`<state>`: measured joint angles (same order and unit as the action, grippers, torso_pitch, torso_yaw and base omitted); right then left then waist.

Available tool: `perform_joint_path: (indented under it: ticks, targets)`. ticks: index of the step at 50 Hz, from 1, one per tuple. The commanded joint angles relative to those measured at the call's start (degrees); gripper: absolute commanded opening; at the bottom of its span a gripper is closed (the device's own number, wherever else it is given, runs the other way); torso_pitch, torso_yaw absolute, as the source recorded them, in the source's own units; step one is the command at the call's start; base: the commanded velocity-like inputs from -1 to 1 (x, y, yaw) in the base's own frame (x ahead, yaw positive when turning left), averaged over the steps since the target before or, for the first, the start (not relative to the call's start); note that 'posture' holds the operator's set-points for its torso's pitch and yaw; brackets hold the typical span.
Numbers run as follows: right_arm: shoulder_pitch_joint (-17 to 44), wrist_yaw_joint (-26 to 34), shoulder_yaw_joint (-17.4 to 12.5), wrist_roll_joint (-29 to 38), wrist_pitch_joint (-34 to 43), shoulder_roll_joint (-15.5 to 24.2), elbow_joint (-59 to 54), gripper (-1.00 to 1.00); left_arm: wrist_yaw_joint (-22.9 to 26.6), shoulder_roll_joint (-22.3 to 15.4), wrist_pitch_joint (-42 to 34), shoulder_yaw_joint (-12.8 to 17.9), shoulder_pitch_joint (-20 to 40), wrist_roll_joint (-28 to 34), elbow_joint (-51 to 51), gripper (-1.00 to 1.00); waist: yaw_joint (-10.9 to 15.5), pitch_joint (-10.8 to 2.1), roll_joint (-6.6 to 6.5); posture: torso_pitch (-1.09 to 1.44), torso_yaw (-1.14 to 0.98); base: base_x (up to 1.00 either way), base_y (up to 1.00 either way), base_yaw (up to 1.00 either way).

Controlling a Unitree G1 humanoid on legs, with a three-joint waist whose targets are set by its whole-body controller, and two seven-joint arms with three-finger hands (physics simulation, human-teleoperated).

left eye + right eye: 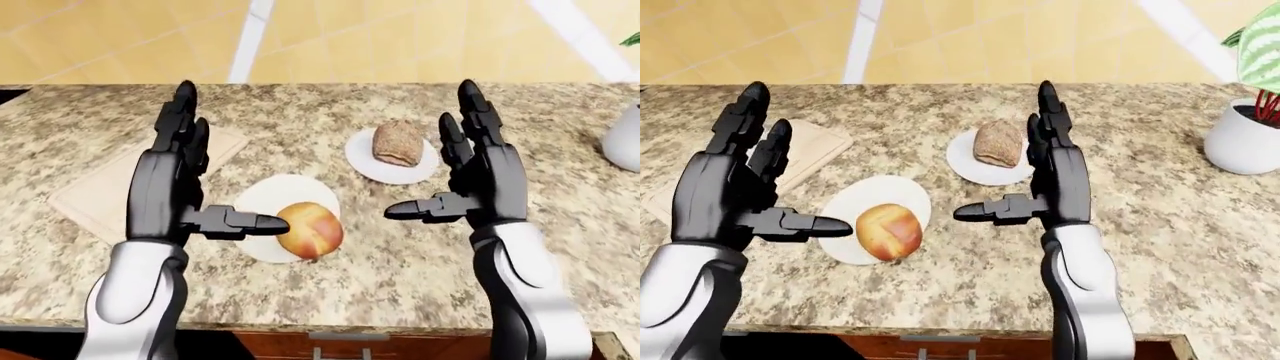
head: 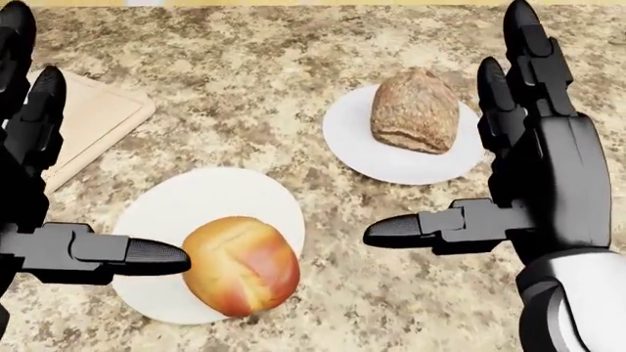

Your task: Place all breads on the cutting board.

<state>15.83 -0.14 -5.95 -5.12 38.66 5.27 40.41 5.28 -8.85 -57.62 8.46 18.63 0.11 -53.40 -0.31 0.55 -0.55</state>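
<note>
A golden round bun (image 2: 241,265) lies on the lower edge of a white plate (image 2: 196,205) on the granite counter. A brown seeded loaf (image 2: 416,110) lies on a second white plate (image 2: 362,150) up and to the right. The pale wooden cutting board (image 1: 95,191) lies at the left, partly behind my left hand. My left hand (image 1: 195,180) is open, held above the counter left of the bun, its thumb tip close to the bun. My right hand (image 1: 455,172) is open and empty, right of the bun and below the loaf.
A white pot with a green and red plant (image 1: 1250,127) stands at the counter's right. The counter's near edge (image 1: 320,328) runs along the bottom of the eye views, with a drawer handle below. A yellow tiled wall rises beyond the counter's top edge.
</note>
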Motion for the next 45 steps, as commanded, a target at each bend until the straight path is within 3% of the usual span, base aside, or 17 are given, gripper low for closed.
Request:
perform_joint_path:
  ticks: [1, 11, 15, 18, 24, 26, 32, 37, 45]
  targets:
    - [1.15, 0.47, 0.51, -0.16, -1.38, 0.10, 1.52, 1.00, -0.23, -0.40, 0.30, 0.68, 0.94, 0.53, -1.97, 1.00, 0.15, -0.78, 0.26, 0.00, 0.00, 0.00, 0.00, 0.00]
    - [5.37, 0.16, -0.48, -0.39, 4.42, 1.30, 4.34, 1.00, 1.07, -0.22, 0.25, -0.25, -2.92, 0.97, -6.57, 1.00, 0.04, -0.38, 0.45, 0.00, 0.00, 0.00, 0.00, 0.00]
    - [10.99, -1.14, -1.43, -0.91, 7.47, 2.57, 2.41, 1.00, -0.93, -2.28, 2.32, -0.17, -4.28, -2.40, -6.58, 1.00, 0.11, 0.00, 0.45, 0.00, 0.00, 0.00, 0.00, 0.00]
    - [16.48, -2.46, -1.69, -0.68, 9.59, 4.00, -1.84, 1.00, -6.76, -6.72, 3.00, 0.08, -4.41, -9.83, -6.58, 1.00, -0.07, 0.10, 0.32, 0.00, 0.00, 0.00, 0.00, 0.00]
    - [24.98, -3.35, -0.70, 0.84, 7.84, 5.88, -14.17, 1.00, -26.24, -20.97, 7.57, -0.08, -6.35, -32.42, -6.59, 1.00, -0.16, 0.43, -0.30, 0.00, 0.00, 0.00, 0.00, 0.00]
    - [27.61, -3.41, -1.00, 1.10, 6.39, 6.13, -18.47, 1.00, -29.03, -22.99, 8.61, -0.73, -6.74, -34.99, -6.60, 1.00, -0.19, 0.55, -0.57, 0.00, 0.00, 0.00, 0.00, 0.00]
    - [34.92, -2.91, 0.33, 5.24, 1.59, 8.39, -31.78, 1.00, -29.95, -22.86, 7.63, -2.00, -5.29, -34.97, -6.60, 1.00, 0.07, 0.85, -1.15, 0.00, 0.00, 0.00, 0.00, 0.00]
    - [37.45, -1.35, 1.29, 10.93, -3.59, 8.41, -40.99, 1.00, -27.21, -20.82, 6.51, -2.06, -4.96, -31.42, -6.60, 1.00, 0.16, 0.99, -1.34, 0.00, 0.00, 0.00, 0.00, 0.00]
    - [42.12, 2.14, 2.21, 17.74, -6.95, 8.49, -52.48, 1.00, -27.44, -20.90, 5.16, -1.20, -3.34, -32.33, -6.60, 1.00, 0.16, 0.80, -1.47, 0.00, 0.00, 0.00, 0.00, 0.00]
